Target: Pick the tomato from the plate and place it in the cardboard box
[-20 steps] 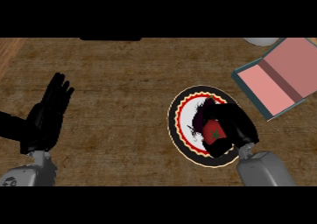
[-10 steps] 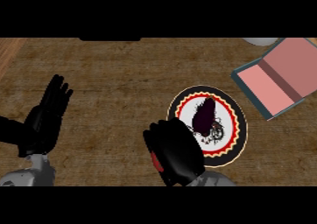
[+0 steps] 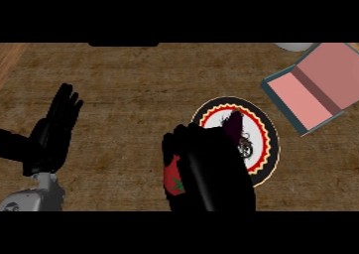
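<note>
My right hand (image 3: 211,171) fills the lower middle of the head view, fingers curled round the red tomato (image 3: 172,177), of which only a strip shows at the hand's left edge. The hand covers the left part of the round plate (image 3: 262,135), which has a red and yellow rim and a dark pattern. The cardboard box (image 3: 318,87), open with a pink inside, lies at the upper right, apart from the hand. My left hand (image 3: 52,131) rests open at the left, fingers straight and pointing up.
The counter (image 3: 139,89) is brown wood grain. A pale round object (image 3: 292,46) shows partly at the top edge, left of the box. A lighter wooden strip (image 3: 7,59) runs along the upper left corner.
My right hand, with the tomato, has come up off the plate and moved left and nearer to the view, uncovering the right side of the plate. The left hand has stayed where it was.
</note>
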Action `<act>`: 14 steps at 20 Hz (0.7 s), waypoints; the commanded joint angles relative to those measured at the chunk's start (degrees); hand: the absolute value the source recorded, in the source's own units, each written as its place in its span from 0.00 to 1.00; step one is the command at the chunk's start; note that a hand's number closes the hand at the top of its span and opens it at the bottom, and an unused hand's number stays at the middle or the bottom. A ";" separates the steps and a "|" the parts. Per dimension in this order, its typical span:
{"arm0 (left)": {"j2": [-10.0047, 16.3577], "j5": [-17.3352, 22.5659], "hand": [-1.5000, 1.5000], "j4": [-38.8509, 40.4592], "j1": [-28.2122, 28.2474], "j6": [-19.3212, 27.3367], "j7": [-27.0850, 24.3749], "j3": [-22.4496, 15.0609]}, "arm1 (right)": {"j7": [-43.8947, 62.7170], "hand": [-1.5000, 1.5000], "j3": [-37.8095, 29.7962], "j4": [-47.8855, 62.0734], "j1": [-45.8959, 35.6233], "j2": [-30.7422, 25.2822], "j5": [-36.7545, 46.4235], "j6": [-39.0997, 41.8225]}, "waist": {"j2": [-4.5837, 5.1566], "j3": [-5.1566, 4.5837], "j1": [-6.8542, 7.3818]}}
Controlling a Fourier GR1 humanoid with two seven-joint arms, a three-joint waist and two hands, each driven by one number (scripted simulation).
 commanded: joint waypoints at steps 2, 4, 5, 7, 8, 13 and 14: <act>0.28 0.51 0.50 -0.37 0.89 -0.55 -0.91 0.59 | 3.24 1.00 -12.04 -5.98 -4.26 -1.18 0.54 2.66 | 0.06 0.02 -0.24; 2.08 0.87 0.50 3.58 -0.93 -1.68 -1.69 2.39 | 7.96 1.00 -12.35 -7.12 -7.56 0.10 0.87 5.57 | 0.11 -0.01 -0.28; -0.61 0.25 0.50 -3.13 5.05 -1.22 -0.75 -1.06 | 3.80 1.00 -15.56 -5.63 -4.23 -1.04 0.23 1.78 | 0.08 0.05 0.23; -0.05 1.17 0.50 3.07 1.19 -2.13 -3.33 0.71 | 3.39 1.00 -20.91 -3.17 -7.49 -0.97 -1.82 3.85 | 0.22 0.02 -0.08; -0.50 -0.06 0.50 -1.96 -0.49 0.53 2.27 -0.77 | 4.06 1.00 -23.53 -4.64 -8.57 -1.32 -4.13 6.94 | 0.12 0.04 -0.06; 0.09 0.25 0.50 1.01 -0.44 -0.46 0.30 0.40 | -3.60 1.00 -33.73 2.68 -9.03 -7.78 -8.09 6.11 | 0.25 0.04 -0.06; -0.71 -0.64 0.50 3.38 0.39 -0.20 -3.62 0.53 | -3.08 1.00 -35.09 5.29 -12.64 -6.99 -8.47 6.23 | 0.26 0.02 0.06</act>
